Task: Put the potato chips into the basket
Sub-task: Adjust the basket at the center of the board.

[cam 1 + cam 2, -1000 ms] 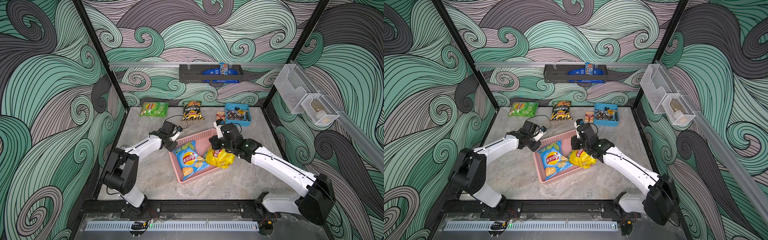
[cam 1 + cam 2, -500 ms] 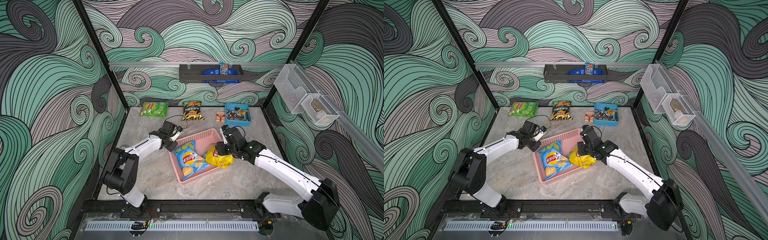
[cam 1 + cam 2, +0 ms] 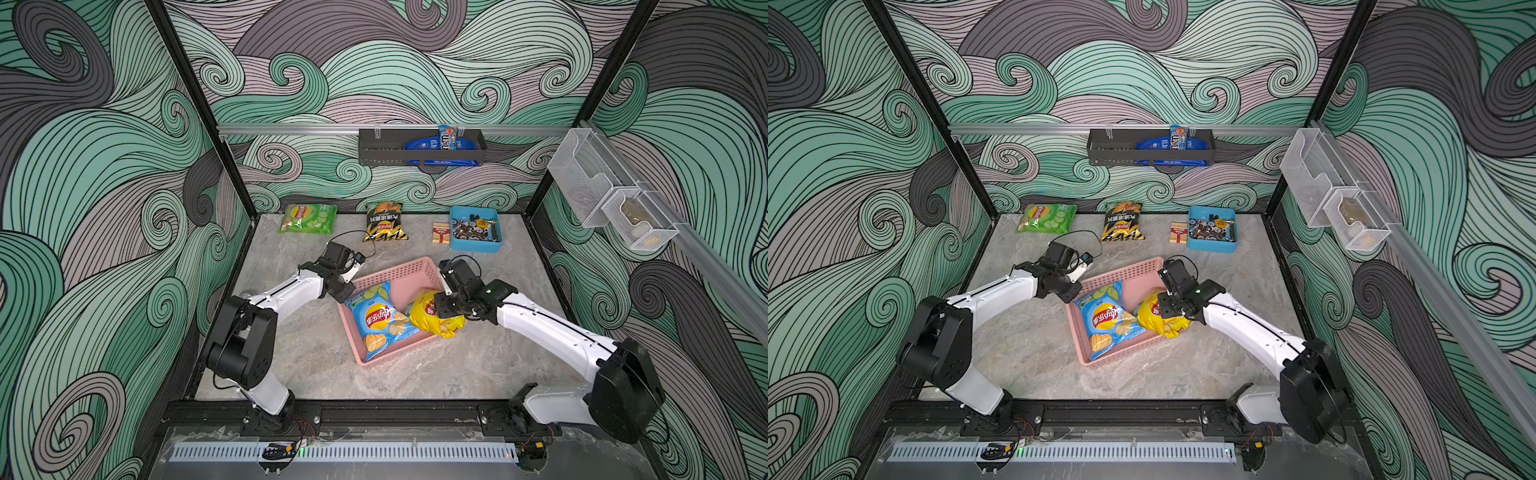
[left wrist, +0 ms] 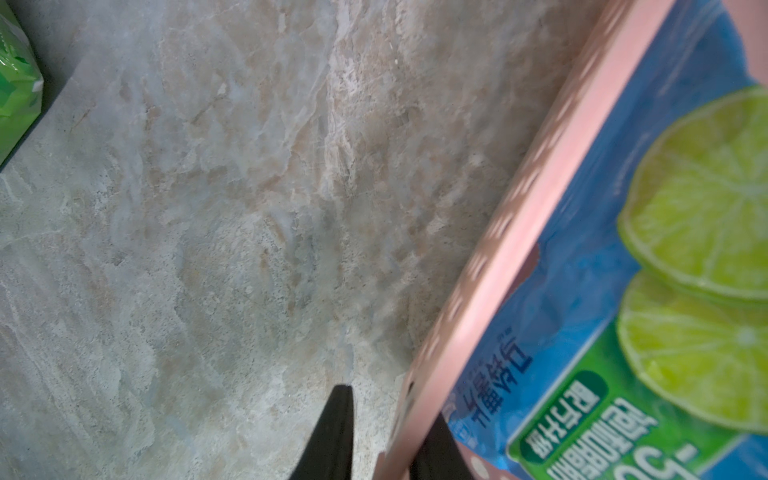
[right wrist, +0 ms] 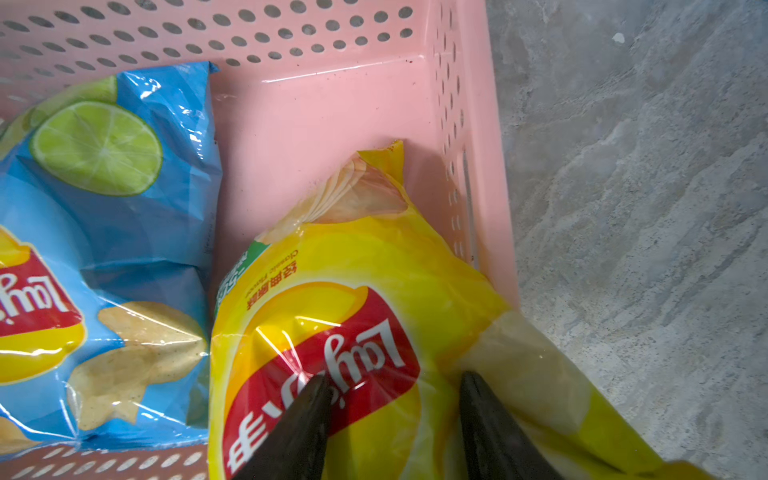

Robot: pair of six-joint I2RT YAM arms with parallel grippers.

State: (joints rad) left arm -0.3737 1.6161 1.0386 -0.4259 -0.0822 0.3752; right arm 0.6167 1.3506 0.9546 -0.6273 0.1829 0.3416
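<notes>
A pink perforated basket [image 3: 399,272] sits turned at an angle in the middle of a marble-patterned table [image 3: 311,365], seen from above in both top views. A blue chip bag [image 3: 378,320] lies flat inside it along the left arm's side. A bright yellow chip bag [image 3: 422,320] lies half in the basket, with its lower end draped over the rim on the right arm's side and hanging outside onto the table.

The left gripper [image 4: 388,409] is at the basket's far left corner. Its wrist view shows one dark finger outside the pink wall [image 4: 540,208] and one inside, pinching the rim beside the blue bag [image 4: 582,291].

The right gripper [image 5: 395,378] is over the yellow bag [image 5: 374,270]. Its fingers [image 5: 299,415] are spread apart, and their tips touch the bag's front one on the red logo and the other to its right.

A light green chip bag [image 3: 308,218] and a black-and-yellow chip bag [image 3: 385,222] lie flat at the back of the table, well apart from the basket. A small red box [image 3: 440,232] stands just beside a blue tray [image 3: 473,247] of metal parts at the back right
</notes>
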